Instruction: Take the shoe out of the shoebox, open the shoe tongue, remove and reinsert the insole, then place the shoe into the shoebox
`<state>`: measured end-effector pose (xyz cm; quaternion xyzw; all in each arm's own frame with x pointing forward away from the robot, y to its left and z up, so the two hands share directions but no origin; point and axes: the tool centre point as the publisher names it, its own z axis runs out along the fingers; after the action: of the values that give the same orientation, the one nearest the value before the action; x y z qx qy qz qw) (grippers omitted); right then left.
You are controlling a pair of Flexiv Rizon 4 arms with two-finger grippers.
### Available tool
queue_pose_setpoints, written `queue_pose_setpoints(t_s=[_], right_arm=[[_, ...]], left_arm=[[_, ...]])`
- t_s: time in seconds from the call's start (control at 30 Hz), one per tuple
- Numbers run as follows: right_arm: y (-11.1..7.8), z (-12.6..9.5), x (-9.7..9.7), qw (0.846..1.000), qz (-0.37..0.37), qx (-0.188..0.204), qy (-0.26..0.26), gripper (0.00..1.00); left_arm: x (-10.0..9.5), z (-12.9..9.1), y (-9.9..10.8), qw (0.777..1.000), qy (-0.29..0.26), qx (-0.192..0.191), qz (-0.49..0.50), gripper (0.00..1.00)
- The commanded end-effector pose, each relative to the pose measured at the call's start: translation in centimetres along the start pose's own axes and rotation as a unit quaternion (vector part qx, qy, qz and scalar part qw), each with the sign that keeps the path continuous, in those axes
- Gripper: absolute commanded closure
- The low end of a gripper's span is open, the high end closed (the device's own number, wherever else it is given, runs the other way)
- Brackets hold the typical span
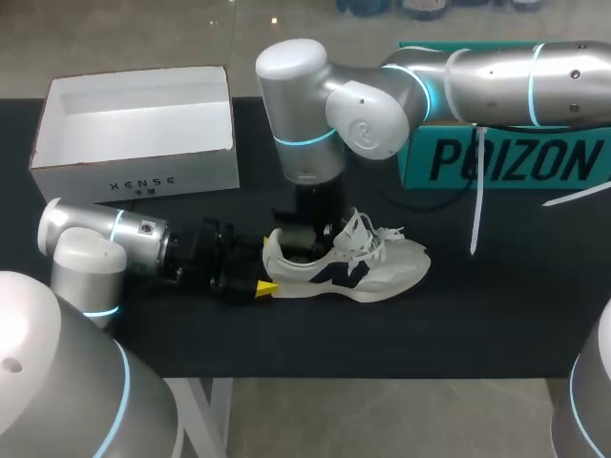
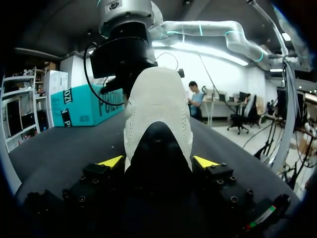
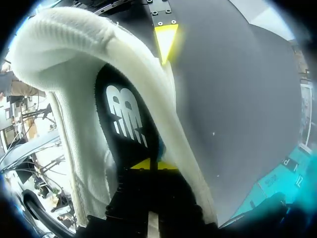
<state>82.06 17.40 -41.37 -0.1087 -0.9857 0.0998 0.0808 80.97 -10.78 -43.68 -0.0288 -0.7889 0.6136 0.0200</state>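
The shoe [image 1: 353, 267] is clamped at its heel by the left gripper [image 2: 158, 162], the insole [image 3: 126, 119] met by the closed right gripper [image 3: 148, 164]; pulling it out is judged next

The right pincer [image 3: 150, 165] sat inside the shoe [image 3: 74, 29], its two yellow tips drawn together on the dark insole [image 3: 126, 119], which ran on toward its twelve o'clock bearing a white logo; the white mesh collar curved round them; beyond the heel, at about one o'clock, one yellow fingertip [image 3: 166, 35] of the left pincer lay just outside the shoe; dark counter [image 3: 237, 89] spread toward three o'clock, a teal box [image 3: 282, 181] at its edge.
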Motion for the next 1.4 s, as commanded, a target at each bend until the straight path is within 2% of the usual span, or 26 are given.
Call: queue_pose_setpoints(t_s=[0.03,0.33,0.83,1.1,1.4], right_arm=[[-0.4,3.1,0.7,1.0,-0.002,-0.004,-0.001,1.0],[-0.9,1.1,1.0,1.0,-0.001,-0.015,-0.007,1.0],[-2.1,-3.8,1.7,0.999,0.0,-0.036,-0.026,1.0],[-2.0,-5.1,1.3,0.999,0.006,-0.035,-0.038,1.0],[-3.6,-6.0,0.2,0.998,0.033,-0.044,-0.043,1.0]], left_arm=[[-0.1,0.2,0.4,1.0,-0.002,0.0,0.0,1.0],[-0.1,0.2,0.4,1.0,-0.002,0.0,0.0,1.0],[-0.1,0.2,0.4,1.0,-0.002,0.0,0.0,1.0],[-0.1,0.2,0.4,1.0,-0.002,0.0,0.0,1.0],[-0.1,0.2,0.4,1.0,-0.002,0.0,0.0,1.0]])
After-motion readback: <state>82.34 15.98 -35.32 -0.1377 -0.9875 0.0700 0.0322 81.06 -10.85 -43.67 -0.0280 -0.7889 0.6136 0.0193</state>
